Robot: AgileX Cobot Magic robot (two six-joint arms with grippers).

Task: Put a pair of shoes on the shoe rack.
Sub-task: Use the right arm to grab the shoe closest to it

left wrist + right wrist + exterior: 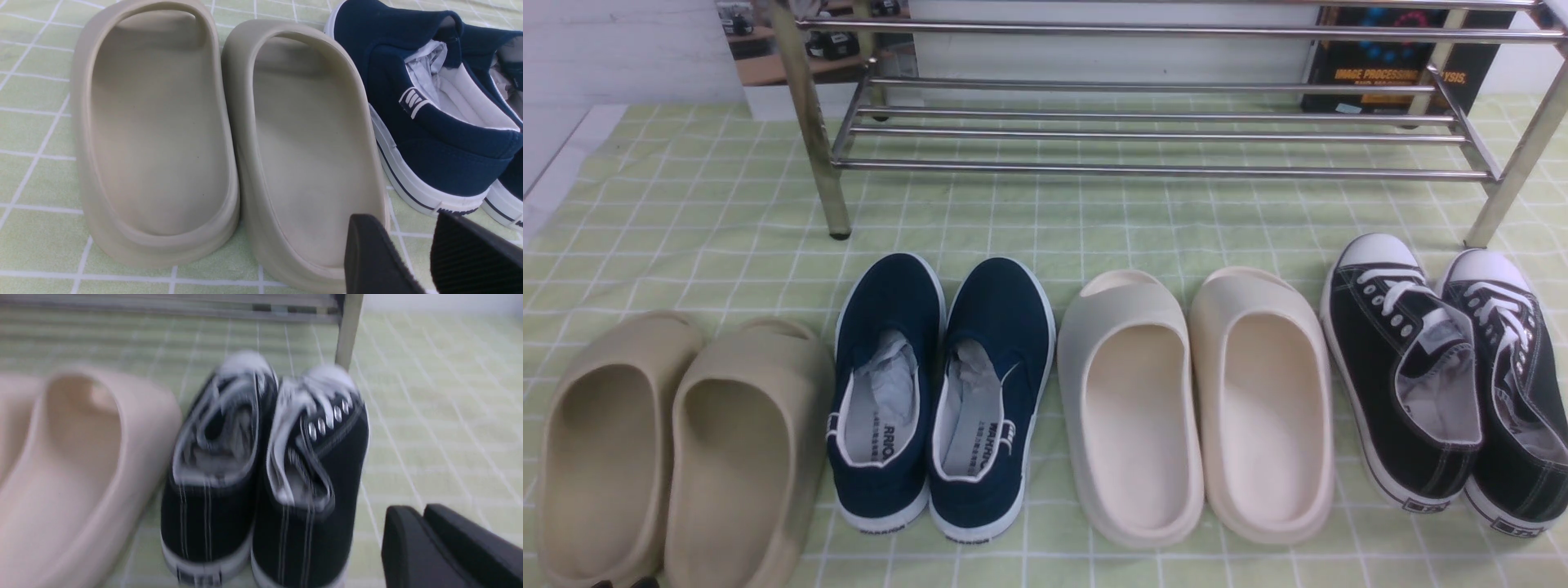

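Observation:
The pair of shoes, two black canvas sneakers (1405,384) (1515,392) with white laces and toe caps, stands side by side at the far right of the row, toes toward the shoe rack (1160,135). The rack is a low metal frame of tube bars at the back, and nothing rests on its bars. In the right wrist view the sneakers (212,477) (314,477) show from the heels, blurred, with a rack post (349,330) behind. My right gripper (421,512) is shut and empty, beside the right sneaker's heel. My left gripper (402,228) is open and empty, over a tan slide's heel.
A green checked cloth (727,204) covers the surface. In the row, from the left: two tan foam slides (743,457), two navy slip-ons (890,384), two cream slides (1131,408). A dark box (1388,65) stands behind the rack at right.

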